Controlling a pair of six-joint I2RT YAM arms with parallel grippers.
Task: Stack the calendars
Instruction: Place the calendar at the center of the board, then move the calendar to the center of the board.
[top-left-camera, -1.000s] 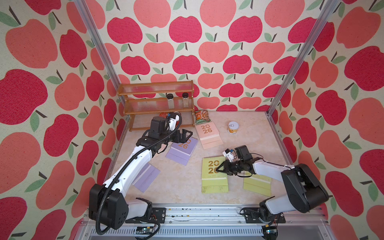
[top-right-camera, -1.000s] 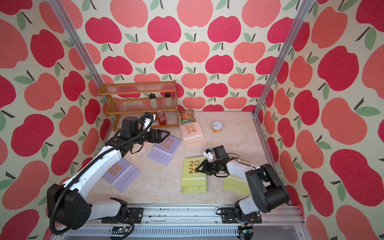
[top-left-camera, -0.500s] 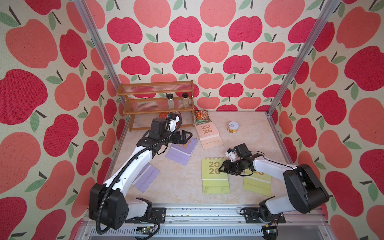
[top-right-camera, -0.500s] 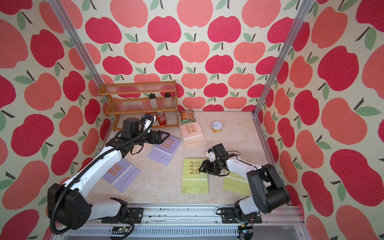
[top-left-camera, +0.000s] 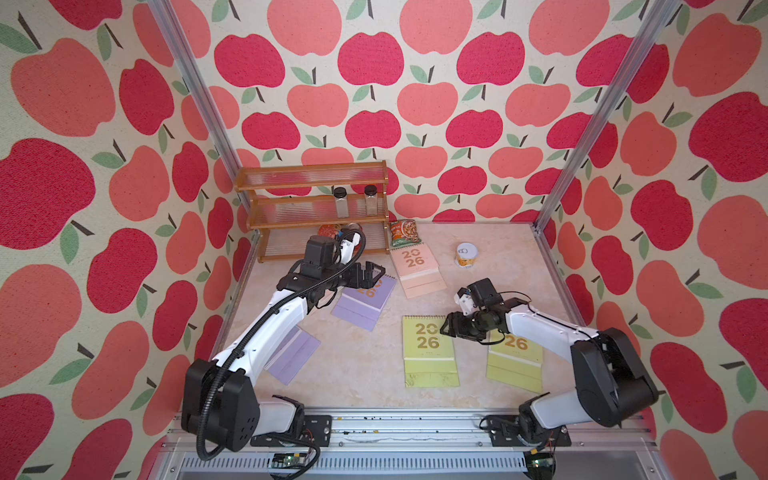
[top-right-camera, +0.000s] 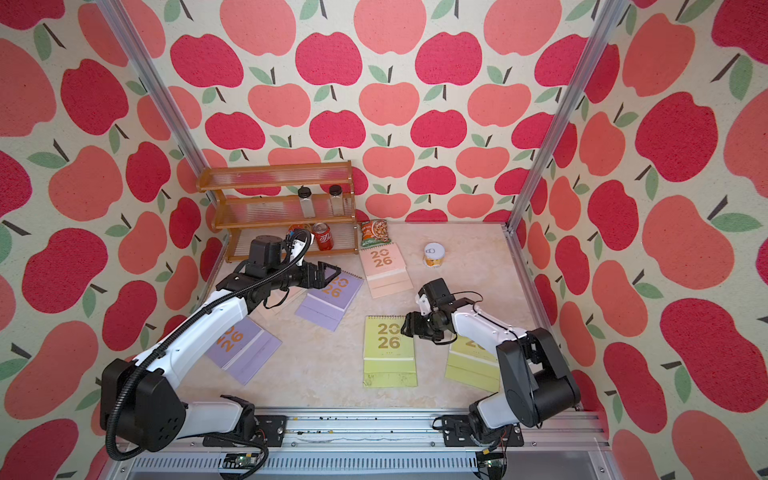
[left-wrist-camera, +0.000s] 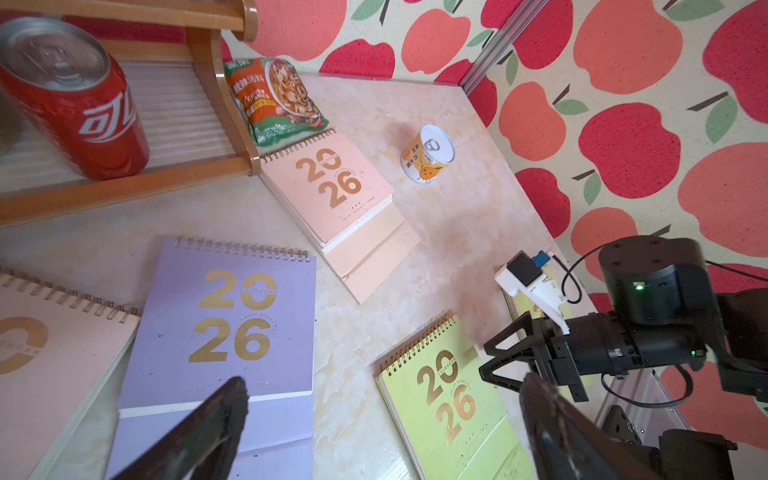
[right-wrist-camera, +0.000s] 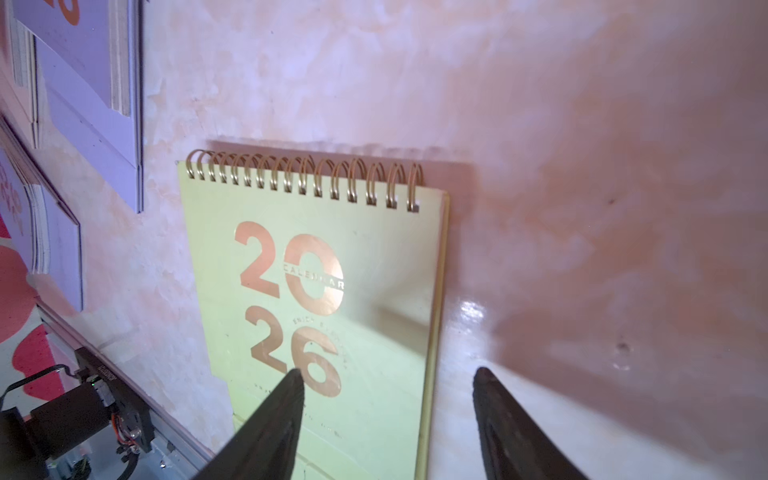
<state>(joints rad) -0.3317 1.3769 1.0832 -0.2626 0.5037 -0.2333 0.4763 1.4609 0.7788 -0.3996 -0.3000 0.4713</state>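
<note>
1. Progress is judged as barely begun: no calendar is seen lying squarely on another, and all six are spread flat over the table (top-left-camera: 365, 386).
2. One pink calendar (top-left-camera: 415, 266) is found at the back, just beside the snack packet (top-left-camera: 403, 232). The other pink calendar (left-wrist-camera: 45, 357) is largely hidden under the left arm in both top views and is shown plainly only in the left wrist view, next to a lilac one (whether their edges overlap cannot be told).
3. That lilac calendar (top-left-camera: 365, 299) is placed left of centre; the second lilac calendar (top-right-camera: 245, 345) is laid nearer the front, partly under the left arm.
4. Two green ones are set at the front right, apart from each other: the middle green calendar (top-left-camera: 428, 349) fully shown, the right green calendar (top-left-camera: 515, 361) partly covered by the right arm.
5. Nearly everything is therefore taken to be left: five lifts onto one chosen base.
6. The right pincer (top-left-camera: 449, 328) is seen with its jaws parted to a middling width and nothing between them. In the right wrist view the long edge of the middle green calendar is straddled, one finger (right-wrist-camera: 278, 415) over the cover by the gold "26", the other over bare table; contact cannot be confirmed.
7. The left pincer (top-left-camera: 369, 275) is spread wide and empty, poised over the top edge of the lilac calendar.
</note>
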